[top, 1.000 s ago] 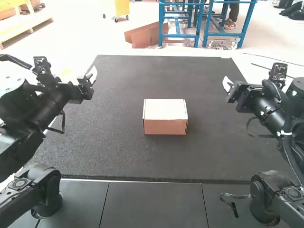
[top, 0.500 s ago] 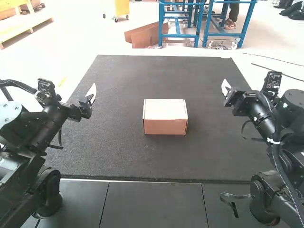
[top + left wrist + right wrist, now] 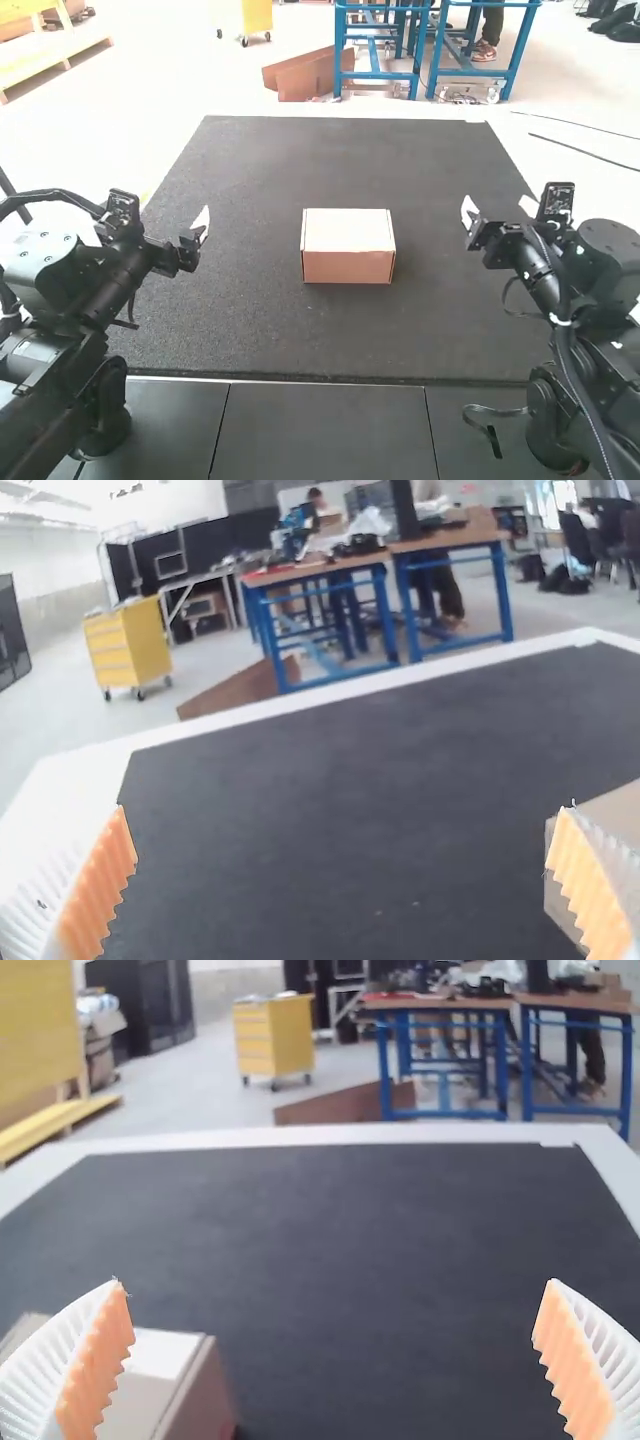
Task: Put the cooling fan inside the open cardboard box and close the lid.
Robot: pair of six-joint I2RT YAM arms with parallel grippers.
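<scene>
A small cardboard box (image 3: 348, 245) stands in the middle of the black mat (image 3: 340, 160) with its lid lying flat and shut. My left gripper (image 3: 190, 240) hangs open to the left of the box, well apart from it, nothing between its ribbed white fingers (image 3: 95, 890). A corner of the box (image 3: 612, 815) shows behind one finger. My right gripper (image 3: 495, 222) hangs open to the right of the box, also apart from it and holding nothing. In the right wrist view the box (image 3: 160, 1380) sits behind one of the orange pads (image 3: 95, 1360).
The mat ends at a white floor at the back and sides. A dark table strip (image 3: 320, 430) runs along the near edge, with both arm bases on it. Bare mat surrounds the box on all sides.
Both arms have lowered, the grippers staying open. The box has not moved.
</scene>
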